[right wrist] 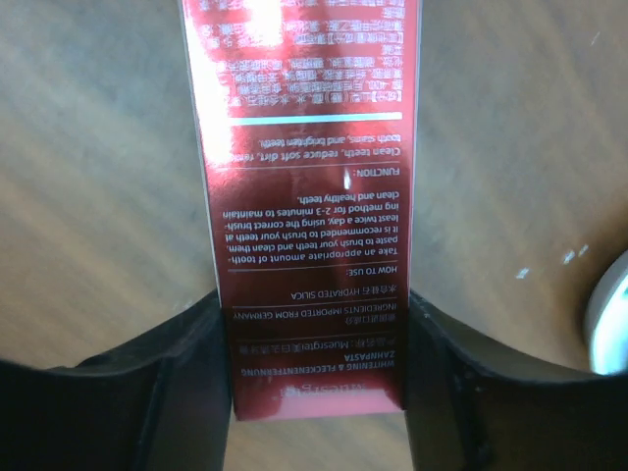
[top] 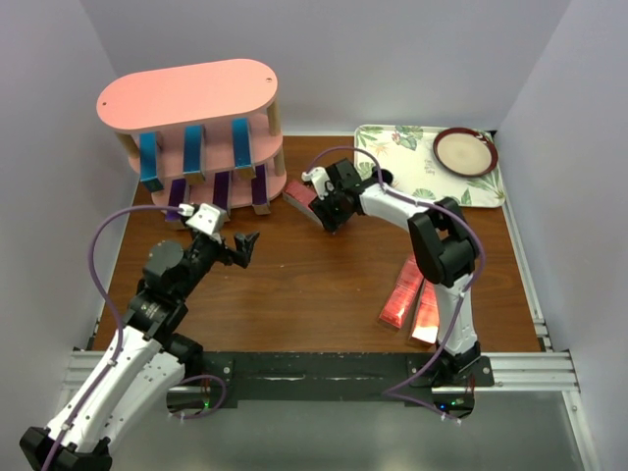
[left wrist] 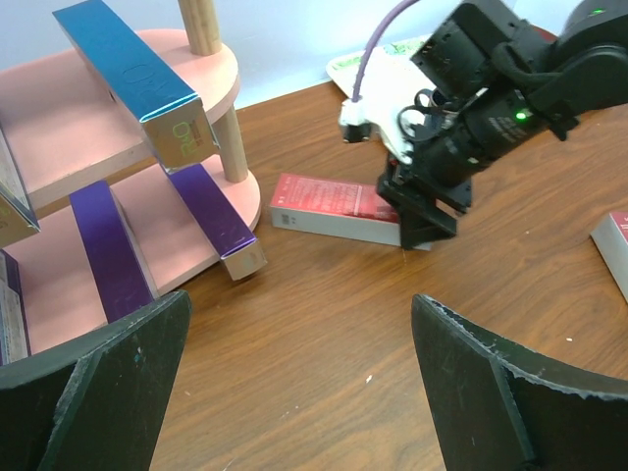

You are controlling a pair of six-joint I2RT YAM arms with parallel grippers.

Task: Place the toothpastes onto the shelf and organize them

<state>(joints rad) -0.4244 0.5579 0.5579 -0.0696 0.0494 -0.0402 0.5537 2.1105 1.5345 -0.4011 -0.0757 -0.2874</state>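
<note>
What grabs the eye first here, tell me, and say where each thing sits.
The pink shelf stands at the far left, with three blue cartons on its middle tier and purple cartons below. Beside it the right gripper clamps a red carton lying on the table, while the left gripper hangs open in front of the shelf.

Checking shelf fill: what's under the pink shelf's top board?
Three blue cartons on the middle tier, three purple cartons on the bottom tier. The top board and middle tier hide their far ends.
</note>
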